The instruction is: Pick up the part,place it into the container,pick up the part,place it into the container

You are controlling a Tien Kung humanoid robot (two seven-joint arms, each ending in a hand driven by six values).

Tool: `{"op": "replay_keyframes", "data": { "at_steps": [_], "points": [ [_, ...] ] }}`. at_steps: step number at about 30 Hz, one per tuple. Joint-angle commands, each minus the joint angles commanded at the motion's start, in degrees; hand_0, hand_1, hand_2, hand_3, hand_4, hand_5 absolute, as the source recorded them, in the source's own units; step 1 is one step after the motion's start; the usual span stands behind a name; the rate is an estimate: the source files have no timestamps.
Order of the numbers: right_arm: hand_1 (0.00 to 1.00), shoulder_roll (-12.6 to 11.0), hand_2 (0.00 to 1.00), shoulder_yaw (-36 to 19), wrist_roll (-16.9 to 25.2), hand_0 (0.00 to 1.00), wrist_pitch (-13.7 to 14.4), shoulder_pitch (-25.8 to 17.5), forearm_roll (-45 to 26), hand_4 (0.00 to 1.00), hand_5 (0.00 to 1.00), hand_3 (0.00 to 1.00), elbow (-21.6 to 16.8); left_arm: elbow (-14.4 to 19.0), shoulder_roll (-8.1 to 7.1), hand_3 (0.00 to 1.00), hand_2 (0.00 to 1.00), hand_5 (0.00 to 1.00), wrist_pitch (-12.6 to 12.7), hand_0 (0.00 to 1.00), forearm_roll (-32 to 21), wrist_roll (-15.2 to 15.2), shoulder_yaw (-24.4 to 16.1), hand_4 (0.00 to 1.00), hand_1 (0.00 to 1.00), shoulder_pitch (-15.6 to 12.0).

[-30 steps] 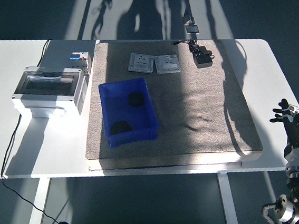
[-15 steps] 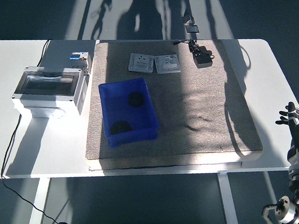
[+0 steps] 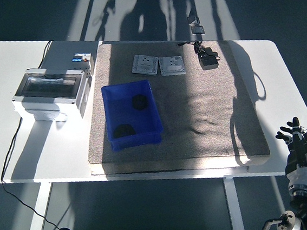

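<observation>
Both parts [image 3: 139, 101] already sit in the blue bin [image 3: 114, 97], mid-left on the worktop [image 3: 2, 106]. The right robot hand [image 3: 298, 141] hovers over the worktop's near-right area, fingers spread, empty, well apart from them.

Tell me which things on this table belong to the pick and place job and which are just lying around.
Job:
blue bin
two dark parts, already in the bin
right hand, open, over the table near its right edge

Lying about:
two socket plates
grey electrical box
black adapter
grey mat
</observation>
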State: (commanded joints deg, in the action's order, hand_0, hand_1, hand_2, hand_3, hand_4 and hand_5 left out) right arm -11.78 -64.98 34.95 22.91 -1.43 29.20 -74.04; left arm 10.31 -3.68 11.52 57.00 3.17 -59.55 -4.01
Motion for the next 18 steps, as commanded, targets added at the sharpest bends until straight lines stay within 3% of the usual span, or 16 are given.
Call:
{"op": "replay_keyframes", "data": {
  "at_steps": [3, 4, 6, 10, 14, 15, 18],
  "points": [
    [0.282, 0.42, 0.402, -0.45, 1.07, 0.677, -0.26, -0.55, -2.43, 0.832, 0.588, 0.445, 0.65, 0.0, -0.46, 0.603, 0.759, 0.491, 0.3, 0.682, -2.77, -1.17, 3.01, 0.567, 0.668, -0.76],
    [0.251, 0.54, 0.33, -0.5, 1.44, 0.657, -0.42, -0.73, -3.37, 0.837, 0.606, 0.397, 0.9, 0.0, -0.75, 0.611, 0.754, 0.504, 0.41, 0.679, -4.38, -2.18, 4.63, 0.565, 0.663, -1.26],
    [0.251, 0.68, 0.33, -0.6, 1.81, 0.657, -0.61, -0.97, -4.28, 0.837, 0.606, 0.397, 1.12, 0.0, -1.17, 0.611, 0.754, 0.504, 0.35, 0.679, -7.07, -3.56, 7.27, 0.565, 0.663, -2.12],
    [0.225, 1.08, 0.283, -1.09, 2.03, 0.631, -0.87, -1.39, -4.9, 0.835, 0.61, 0.345, 1.3, 0.0, -1.41, 0.608, 0.731, 0.495, -0.66, 0.677, -10.19, -3.2, 9.93, 0.573, 0.661, -3.21],
    [0.225, 1.61, 0.283, -1.64, 2.03, 0.631, -1.06, -1.47, -5.93, 0.835, 0.61, 0.345, 1.92, 0.0, -1.15, 0.608, 0.731, 0.495, -4.01, 0.677, -6.23, 1.1, 6.06, 0.573, 0.661, -1.88],
    [0.225, 1.62, 0.283, -1.41, 2.03, 0.631, -1.07, -1.27, -6.05, 0.835, 0.61, 0.345, 2.09, 0.0, -0.96, 0.707, 0.729, 0.728, -5.1, 0.683, -4.7, 2.34, 4.58, 0.657, 0.664, -1.24],
    [0.213, 1.75, 0.268, -0.95, 1.98, 0.616, -0.84, -0.12, -5.03, 0.828, 0.618, 0.327, 2.14, 0.0, -0.07, 0.707, 0.729, 0.728, -8.9, 0.683, 1.3, 6.85, -1.54, 0.657, 0.664, 0.64]
  ]
}}
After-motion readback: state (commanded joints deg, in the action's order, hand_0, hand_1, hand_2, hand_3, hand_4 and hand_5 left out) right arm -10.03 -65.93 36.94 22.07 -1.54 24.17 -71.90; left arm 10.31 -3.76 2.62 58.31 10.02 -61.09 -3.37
